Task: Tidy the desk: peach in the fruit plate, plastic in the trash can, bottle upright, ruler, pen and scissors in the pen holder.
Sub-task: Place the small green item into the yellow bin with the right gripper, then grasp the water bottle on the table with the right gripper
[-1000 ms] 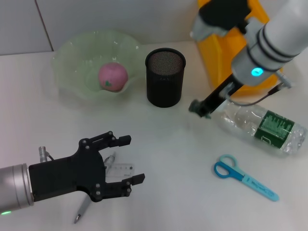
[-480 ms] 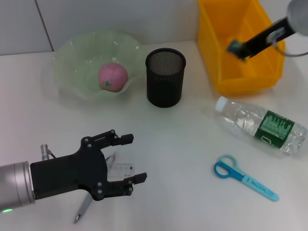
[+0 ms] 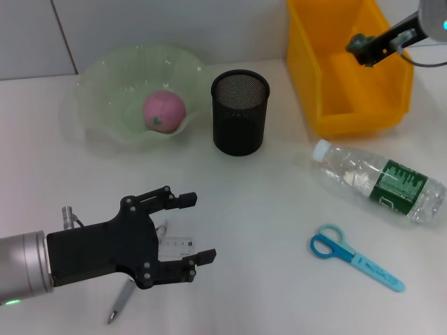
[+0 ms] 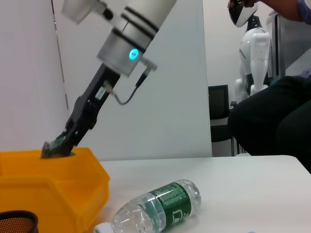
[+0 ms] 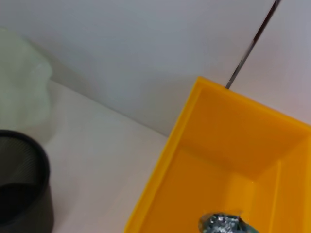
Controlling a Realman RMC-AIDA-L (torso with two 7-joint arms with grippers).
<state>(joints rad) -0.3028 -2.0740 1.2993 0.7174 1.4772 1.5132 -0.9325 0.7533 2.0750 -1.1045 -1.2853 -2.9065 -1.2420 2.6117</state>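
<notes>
My right gripper hangs over the yellow trash can, shut on a crumpled dark plastic wad; the left wrist view shows that wad at the can's rim. The peach lies in the green fruit plate. Beside the plate stands the black mesh pen holder. A clear bottle with a green label lies on its side. Blue scissors lie flat near the front right. My left gripper is open well above the clear ruler and the grey pen.
The white desk carries everything. A wall runs close behind the plate and the trash can. In the left wrist view the bottle lies to the right of the can, with the pen holder's rim at the corner.
My right arm rose from beside the bottle's cap and swung back to the right over the trash can, carrying the plastic. My left gripper crept slightly to the right.
</notes>
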